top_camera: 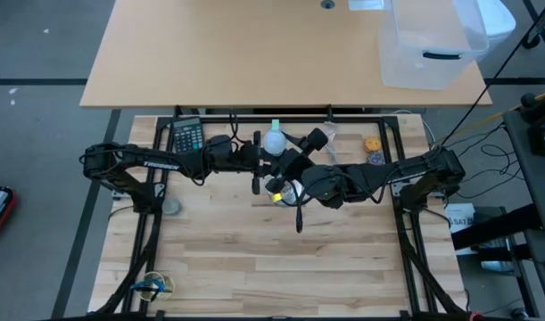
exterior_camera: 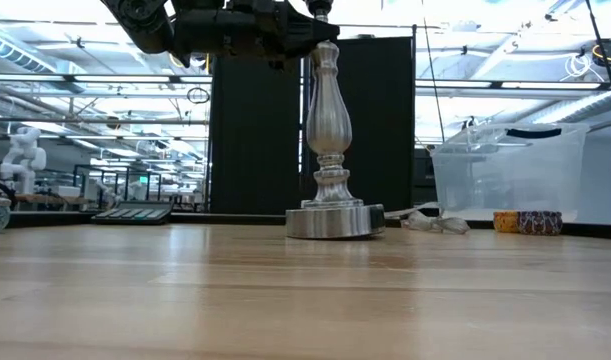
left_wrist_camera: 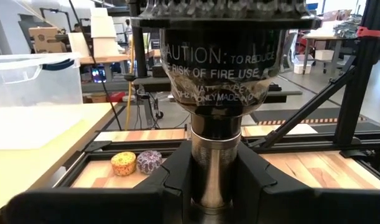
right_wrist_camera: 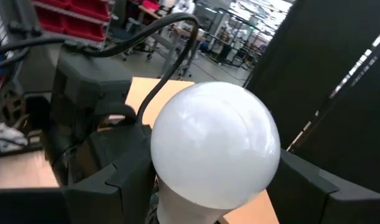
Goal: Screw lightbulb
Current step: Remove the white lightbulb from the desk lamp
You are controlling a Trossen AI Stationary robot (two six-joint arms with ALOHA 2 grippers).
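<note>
We have two dark, near-black jointed arms. White lettering runs along our left arm (top_camera: pixel 156 163), too small to read, and a black cable curves off it toward the wrist. Our right arm (top_camera: pixel 406 169) is built from the same matte black segments. Our fingers (right_wrist_camera: pixel 115 180) are blocky, angular, flat-faced black pieces

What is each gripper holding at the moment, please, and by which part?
The left gripper clamps the lamp stand by its neck under the socket; the right gripper holds nothing, its fingers partly open around the lightbulb's lower part.
</note>
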